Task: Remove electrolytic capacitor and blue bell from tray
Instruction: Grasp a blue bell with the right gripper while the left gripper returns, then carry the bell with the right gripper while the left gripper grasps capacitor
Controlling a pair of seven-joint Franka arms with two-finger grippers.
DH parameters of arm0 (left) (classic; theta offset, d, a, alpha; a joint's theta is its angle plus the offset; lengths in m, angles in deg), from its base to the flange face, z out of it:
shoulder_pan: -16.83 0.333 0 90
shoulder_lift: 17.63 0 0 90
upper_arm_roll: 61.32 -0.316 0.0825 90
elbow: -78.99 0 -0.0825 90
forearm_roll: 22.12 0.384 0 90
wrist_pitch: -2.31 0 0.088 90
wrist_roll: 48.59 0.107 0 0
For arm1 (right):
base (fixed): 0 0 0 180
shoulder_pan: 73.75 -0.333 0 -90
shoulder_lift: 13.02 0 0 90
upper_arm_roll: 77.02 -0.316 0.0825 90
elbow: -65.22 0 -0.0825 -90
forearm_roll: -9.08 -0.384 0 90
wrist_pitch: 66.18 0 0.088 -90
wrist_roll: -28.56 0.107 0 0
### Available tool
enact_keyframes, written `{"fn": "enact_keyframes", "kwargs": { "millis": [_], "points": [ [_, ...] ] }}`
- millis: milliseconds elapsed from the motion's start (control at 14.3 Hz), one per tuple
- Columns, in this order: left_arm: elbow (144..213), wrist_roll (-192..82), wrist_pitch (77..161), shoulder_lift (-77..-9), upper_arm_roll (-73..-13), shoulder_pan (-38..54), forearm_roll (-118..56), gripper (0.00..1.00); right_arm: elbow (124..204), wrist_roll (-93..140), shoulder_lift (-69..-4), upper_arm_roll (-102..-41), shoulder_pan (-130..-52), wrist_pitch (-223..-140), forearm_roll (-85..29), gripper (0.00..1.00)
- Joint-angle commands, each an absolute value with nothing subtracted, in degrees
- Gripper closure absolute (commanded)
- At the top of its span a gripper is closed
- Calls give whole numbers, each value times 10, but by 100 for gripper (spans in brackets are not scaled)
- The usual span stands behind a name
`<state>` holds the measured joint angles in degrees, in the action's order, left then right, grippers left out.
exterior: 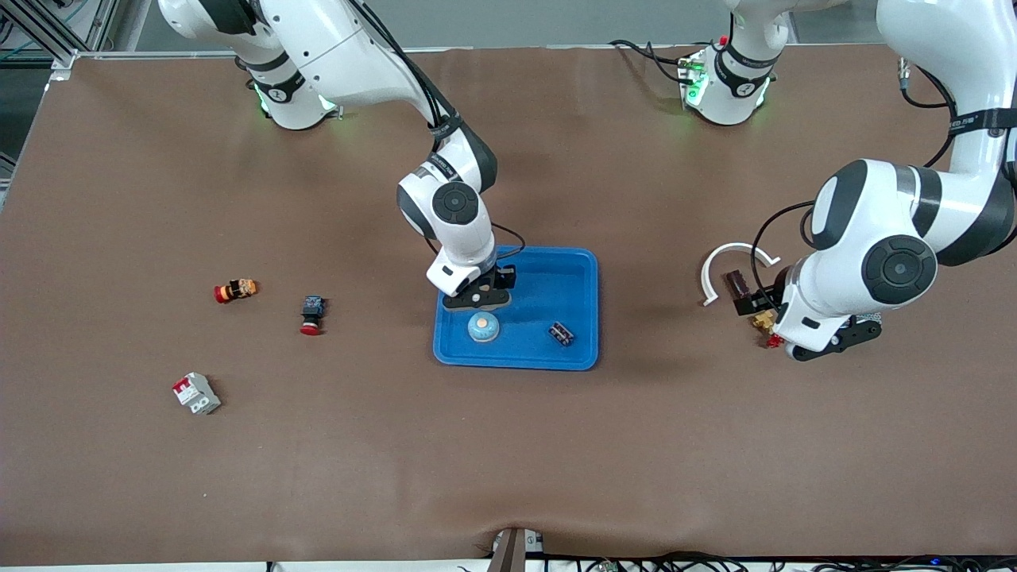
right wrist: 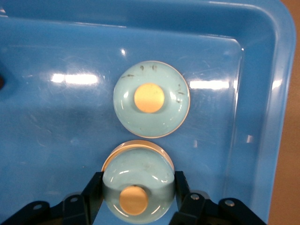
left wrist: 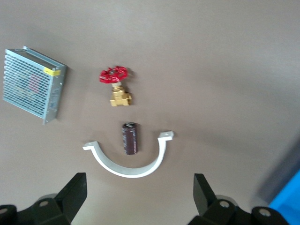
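Right tool [exterior: 477,300] over the blue tray [exterior: 584,270], fingers clamped on a pale blue bell [right wrist: 137,186]; a 2nd bell [right wrist: 151,99] sits in the tray just beside it. Left tool [left wrist: 138,194] spread wide, holding nothing, over the table [exterior: 508,445] at the left arm's end, above a white curved clip [left wrist: 131,161] with a dark capacitor [left wrist: 130,138] inside its curve. 1 more capacitor [exterior: 562,334] lies in the tray.

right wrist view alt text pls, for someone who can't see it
The right gripper is shut on a pale blue bell with an orange button, inside a blue tray. A second bell just like it sits on the tray floor beside it, apart from the fingers.
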<state>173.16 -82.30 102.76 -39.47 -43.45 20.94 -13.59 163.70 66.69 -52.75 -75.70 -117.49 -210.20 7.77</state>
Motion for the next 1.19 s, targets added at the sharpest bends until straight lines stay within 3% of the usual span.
{"fn": "enact_keyframes", "kwargs": {
  "millis": [0,210,631,911,1121],
  "points": [
    [1708,-860,1017,-405,-411,204,-154,0,1624,671,-519,-756,-1174,-2074,86,54],
    [1696,-923,1036,-416,-406,167,-166,0,1613,655,-470,-755,-1159,-1983,86,54],
    [1696,-1062,1140,-460,-406,102,-167,0,1606,454,-389,-759,-1051,-1854,67,54],
    [1696,-1146,1222,-504,-407,61,-165,0,1566,306,-381,-758,-969,-1773,48,54],
    [1687,-1191,1284,-539,-408,34,-161,0,1555,181,-382,-758,-904,-1761,48,54]
  ]
}}
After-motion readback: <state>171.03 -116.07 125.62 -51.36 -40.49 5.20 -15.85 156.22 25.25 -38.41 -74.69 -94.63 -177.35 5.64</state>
